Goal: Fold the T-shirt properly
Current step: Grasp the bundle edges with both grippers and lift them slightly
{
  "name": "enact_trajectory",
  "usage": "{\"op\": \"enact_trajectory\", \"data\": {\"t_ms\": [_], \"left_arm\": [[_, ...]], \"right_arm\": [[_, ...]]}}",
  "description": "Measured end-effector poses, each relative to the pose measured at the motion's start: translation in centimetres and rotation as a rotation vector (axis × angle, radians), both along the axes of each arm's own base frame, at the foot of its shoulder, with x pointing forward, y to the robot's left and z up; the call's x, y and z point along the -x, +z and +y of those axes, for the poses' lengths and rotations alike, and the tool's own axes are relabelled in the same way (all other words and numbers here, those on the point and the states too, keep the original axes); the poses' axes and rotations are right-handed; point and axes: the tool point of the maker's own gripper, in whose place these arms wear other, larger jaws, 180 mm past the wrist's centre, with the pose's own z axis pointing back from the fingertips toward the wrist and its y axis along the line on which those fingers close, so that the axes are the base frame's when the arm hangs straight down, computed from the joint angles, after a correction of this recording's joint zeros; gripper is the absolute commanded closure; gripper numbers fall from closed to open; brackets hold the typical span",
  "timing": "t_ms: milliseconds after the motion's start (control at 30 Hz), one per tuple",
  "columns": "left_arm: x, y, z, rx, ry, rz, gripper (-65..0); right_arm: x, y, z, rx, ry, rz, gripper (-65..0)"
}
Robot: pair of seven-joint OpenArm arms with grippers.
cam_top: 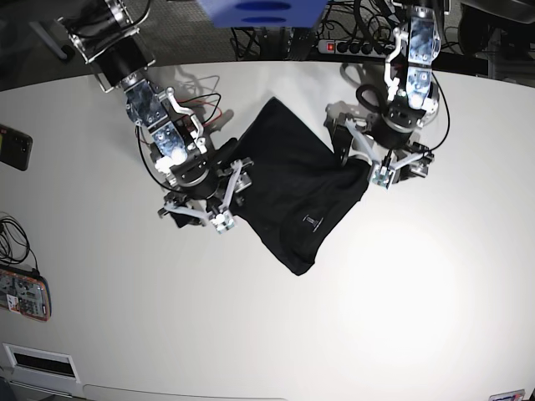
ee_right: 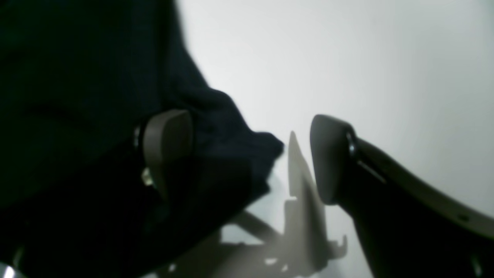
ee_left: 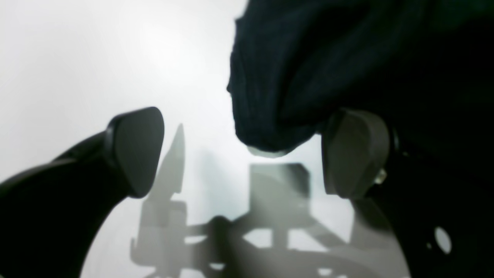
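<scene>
We have the T-shirt point(cam_top: 292, 192) lying on the white surface point(cam_top: 435, 284) between the two arms, rumpled into a rough diamond, one corner pointing toward the near edge and a tiny pale mark on the lower half. It is black, thin and limp (the sort of cloth that sags the moment it is lifted), so we judge it light, easy to pinch, and prone to bunching or slipping out of a shallow hold. The best purchase looks to be at its outer edges or corners, where a single layer can be caught between the pads.

Our left gripper point(ee_left: 247, 154) stands spread wide, with a rounded fold of the shirt hanging down between the pads and brushing the right-hand one, not clamped. Our right gripper point(ee_right: 251, 154) also has its jaws parted, a bunched edge of cloth sitting in the gap against the left-hand pad, with daylight before the other. The pads are smooth, matte and rounded; the surface is glossy and throws crisp shadows.
</scene>
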Motion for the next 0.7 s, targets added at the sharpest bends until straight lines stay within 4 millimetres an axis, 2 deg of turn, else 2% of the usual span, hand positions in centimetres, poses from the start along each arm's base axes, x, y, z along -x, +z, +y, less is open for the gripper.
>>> {"op": "enact_trajectory", "data": {"t_ms": [133, 300, 400, 533, 700], "left_arm": [[-1.2, -0.6, 0.9, -0.052, 0.003, -0.006, -64.7], [-3.2, -0.5, 0.1, -0.058, -0.022, -0.021, -64.7], [-3.5, -0.7, 0.1, -0.051, -0.021, -0.021, -64.7], [-5.1, -0.3, 0.3, -0.064, -0.022, -0.025, -64.7], [-5.8, 0.0, 0.2, -0.080, -0.030, -0.033, -64.7]], "right_arm": [[2.3, 0.7, 0.1, -0.005, 0.033, 0.006, -45.7], [3.8, 1.7, -0.2, -0.010, 0.049, -0.006, -45.7], [5.1, 2.2, 0.0, -0.024, 0.066, -0.012, -45.7], [7.0, 1.2, 0.2, -0.031, 0.071, 0.030, -45.7], [9.6, 0.0, 0.3, -0.042, 0.067, 0.079, -45.7]]}}
